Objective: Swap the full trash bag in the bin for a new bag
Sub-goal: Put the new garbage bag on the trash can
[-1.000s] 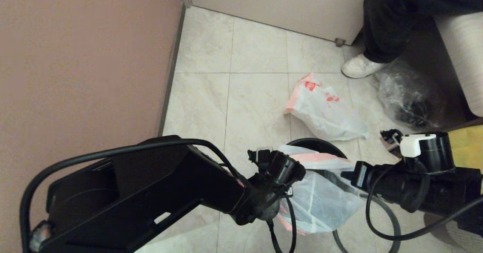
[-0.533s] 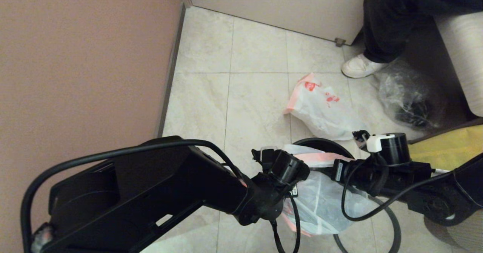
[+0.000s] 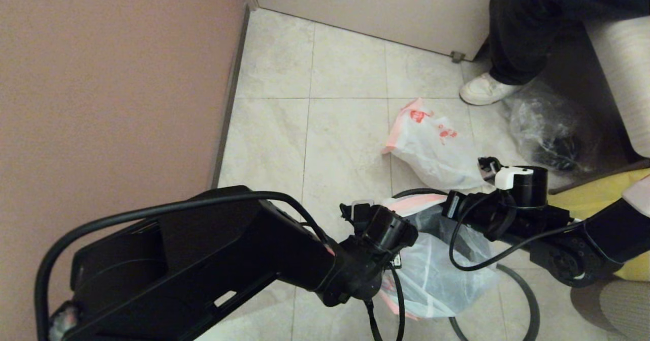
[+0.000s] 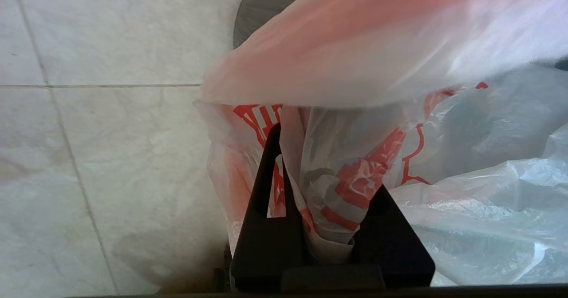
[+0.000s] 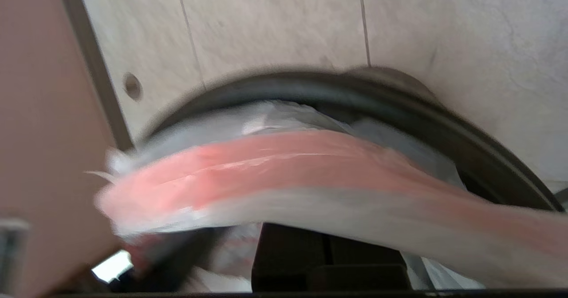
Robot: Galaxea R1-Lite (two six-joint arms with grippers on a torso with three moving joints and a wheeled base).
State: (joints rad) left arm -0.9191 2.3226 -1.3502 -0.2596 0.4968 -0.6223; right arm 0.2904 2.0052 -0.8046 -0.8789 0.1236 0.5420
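The new bag (image 3: 436, 267), thin white with a pink border, hangs over the bin (image 3: 412, 193), whose black rim barely shows behind it. My left gripper (image 3: 378, 229) is shut on a bunched fold of the new bag (image 4: 337, 187) with red print. My right gripper (image 3: 451, 206) is shut on the new bag's pink border (image 5: 284, 164), which stretches taut across its fingers above the bin's rim (image 5: 399, 105). The dark grey hoop (image 3: 528, 300) lies on the floor at lower right. The full trash bag (image 3: 431, 148) lies on the tiles beyond the bin.
A brown wall (image 3: 101, 76) runs along the left and a pale panel (image 3: 365, 5) closes the far side. A person's dark leg and white shoe (image 3: 485, 89) stand at the far right, beside a clear bag with dark contents (image 3: 551, 132). A yellow bag (image 3: 599, 198) sits at right.
My right arm has swung left and away from me, carrying the bag's pink border down over the bin. The bag's mouth has stretched wider. The left gripper has hardly moved.
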